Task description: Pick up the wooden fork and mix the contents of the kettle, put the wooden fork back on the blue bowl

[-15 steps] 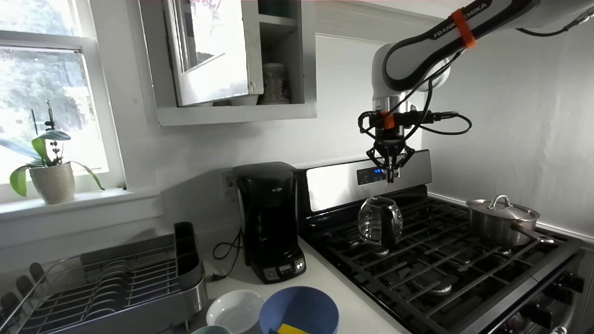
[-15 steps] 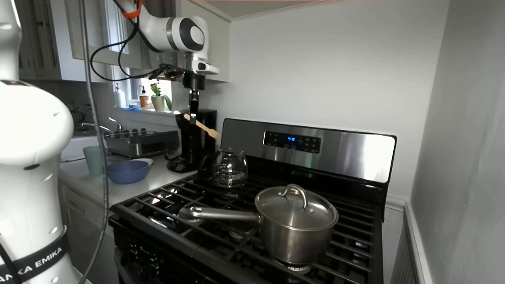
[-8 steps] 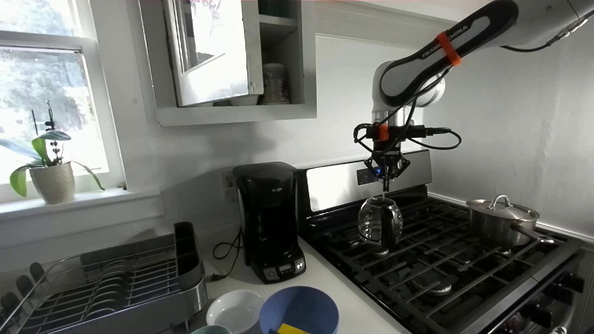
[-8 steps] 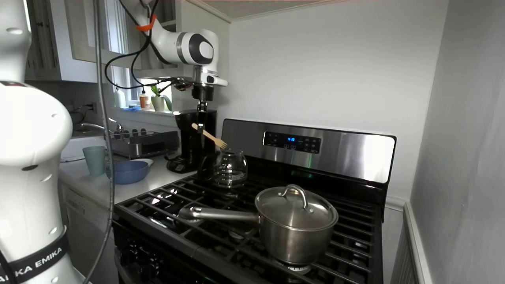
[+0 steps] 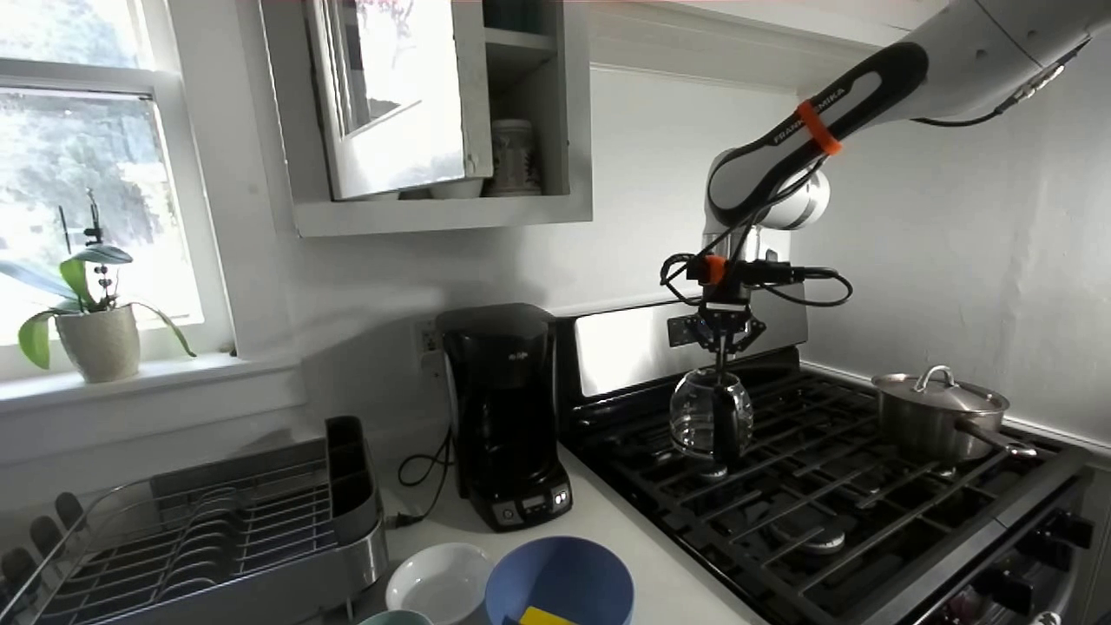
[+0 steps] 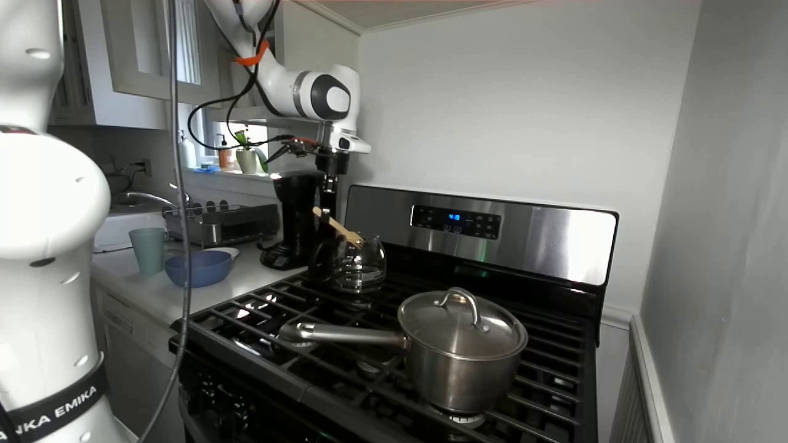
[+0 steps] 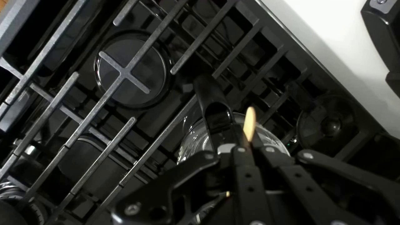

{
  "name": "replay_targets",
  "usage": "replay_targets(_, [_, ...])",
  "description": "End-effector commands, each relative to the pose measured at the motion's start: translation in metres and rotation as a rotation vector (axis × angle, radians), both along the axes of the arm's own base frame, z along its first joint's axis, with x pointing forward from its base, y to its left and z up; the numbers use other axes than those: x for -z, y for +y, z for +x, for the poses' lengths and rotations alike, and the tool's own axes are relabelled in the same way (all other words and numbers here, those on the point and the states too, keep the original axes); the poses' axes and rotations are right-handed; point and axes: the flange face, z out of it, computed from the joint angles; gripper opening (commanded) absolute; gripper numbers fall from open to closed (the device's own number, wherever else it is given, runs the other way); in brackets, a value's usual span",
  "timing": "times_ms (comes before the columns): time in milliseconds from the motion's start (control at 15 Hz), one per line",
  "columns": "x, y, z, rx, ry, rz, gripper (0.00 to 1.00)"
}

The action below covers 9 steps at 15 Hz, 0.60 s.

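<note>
Wooden fork (image 6: 346,231) in its grip, the gripper (image 6: 325,215) has its fingers drawn together on the handle, holding the utensil aslant, tines lower, at the mouth of the glass kettle (image 6: 360,264) on the stove (image 6: 535,240). Whether the tines are inside the rim cannot be told. The pickup looks done; mixing appears about to start, and the return to the blue bowl (image 6: 209,271) remains. The fork is pale, slim and round-ended. The kettle bulges, clear-walled and black-handled, its contents hard to make out. Dark metal grates (image 7: 125,73) spread around it; nearby sits a lidded steel saucepan (image 6: 462,369).
</note>
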Motion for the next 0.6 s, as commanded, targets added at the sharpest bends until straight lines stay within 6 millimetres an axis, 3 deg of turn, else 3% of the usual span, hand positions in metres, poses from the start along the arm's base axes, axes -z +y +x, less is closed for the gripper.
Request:
replay_targets(0, [0.011,-0.013,0.004,0.026,-0.002,0.065,0.01])
replay_targets(267, [0.023,-0.027,0.006,0.069,0.015,0.105,0.01])
replay_targets(533, [0.023,-0.027,0.005,0.069,0.036,0.096,0.03])
